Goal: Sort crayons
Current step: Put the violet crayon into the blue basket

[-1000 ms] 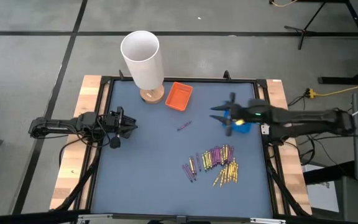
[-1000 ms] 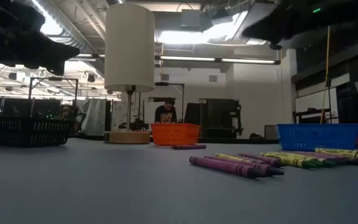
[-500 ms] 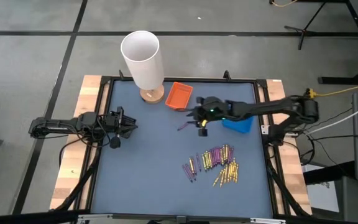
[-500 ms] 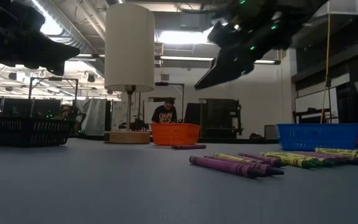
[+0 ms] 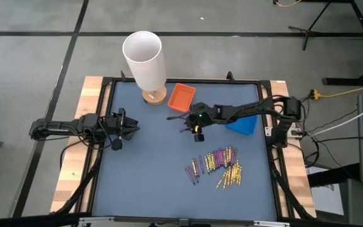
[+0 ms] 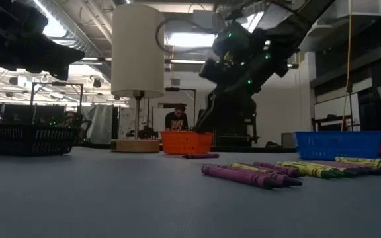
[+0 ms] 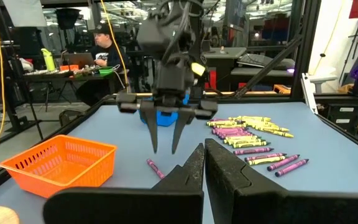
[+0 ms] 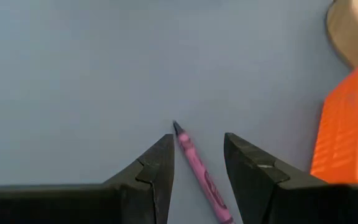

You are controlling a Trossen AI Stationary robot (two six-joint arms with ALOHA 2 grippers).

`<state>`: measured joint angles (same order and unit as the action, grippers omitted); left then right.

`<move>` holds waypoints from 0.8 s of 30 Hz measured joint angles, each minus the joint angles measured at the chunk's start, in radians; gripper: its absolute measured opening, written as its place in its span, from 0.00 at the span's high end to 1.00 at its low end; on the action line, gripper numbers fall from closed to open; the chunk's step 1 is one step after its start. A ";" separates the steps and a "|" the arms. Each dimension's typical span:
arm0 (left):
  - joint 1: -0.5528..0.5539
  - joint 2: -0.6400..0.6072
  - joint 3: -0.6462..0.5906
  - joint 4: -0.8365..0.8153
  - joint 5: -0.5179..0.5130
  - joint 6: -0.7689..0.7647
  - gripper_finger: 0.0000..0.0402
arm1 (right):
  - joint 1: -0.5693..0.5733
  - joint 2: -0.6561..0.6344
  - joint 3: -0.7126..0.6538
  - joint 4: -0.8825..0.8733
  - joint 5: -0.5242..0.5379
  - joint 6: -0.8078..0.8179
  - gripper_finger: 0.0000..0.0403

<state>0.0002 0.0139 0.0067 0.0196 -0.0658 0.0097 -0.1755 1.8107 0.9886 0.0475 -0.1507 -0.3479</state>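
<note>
A lone purple crayon point(image 8: 196, 165) lies flat on the blue-grey mat in front of the orange tray point(image 5: 181, 98). My right gripper point(image 8: 197, 149) hangs over it, slanting down and open, one finger on either side of the crayon and clear of it; the left wrist view shows the gripper point(image 7: 165, 148) just above the crayon point(image 7: 155, 168). A heap of yellow and purple crayons point(image 5: 216, 165) lies toward the near right. My left gripper point(image 5: 133, 126) waits shut at the table's left edge, holding nothing.
A blue tray point(image 5: 244, 126) stands at the right, partly under my right arm. A tall white cylinder on a wooden foot point(image 5: 145, 63) stands at the far edge, left of the orange tray. A person point(image 6: 176, 119) sits in the room beyond the table.
My right gripper has swung from above the blue tray toward the table's left and come down, tipping its fingers downward, until it hangs over the lone purple crayon. It has stayed open. No crayon has moved.
</note>
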 joint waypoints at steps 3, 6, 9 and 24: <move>0.000 0.000 0.000 0.000 0.000 0.000 1.00 | -0.019 0.029 0.000 0.001 0.000 0.002 0.65; 0.000 0.000 0.000 0.000 0.000 0.000 1.00 | -0.039 0.060 0.000 -0.007 0.000 0.005 0.65; 0.000 0.000 0.000 0.000 0.000 0.000 1.00 | -0.059 0.083 0.000 -0.007 -0.003 0.029 0.65; 0.000 0.000 0.000 0.000 0.000 -0.001 1.00 | -0.080 0.103 0.002 -0.051 -0.049 0.036 0.83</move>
<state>0.0006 0.0139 0.0067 0.0196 -0.0658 0.0090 -0.2559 1.9137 0.9905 -0.0035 -0.2001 -0.3122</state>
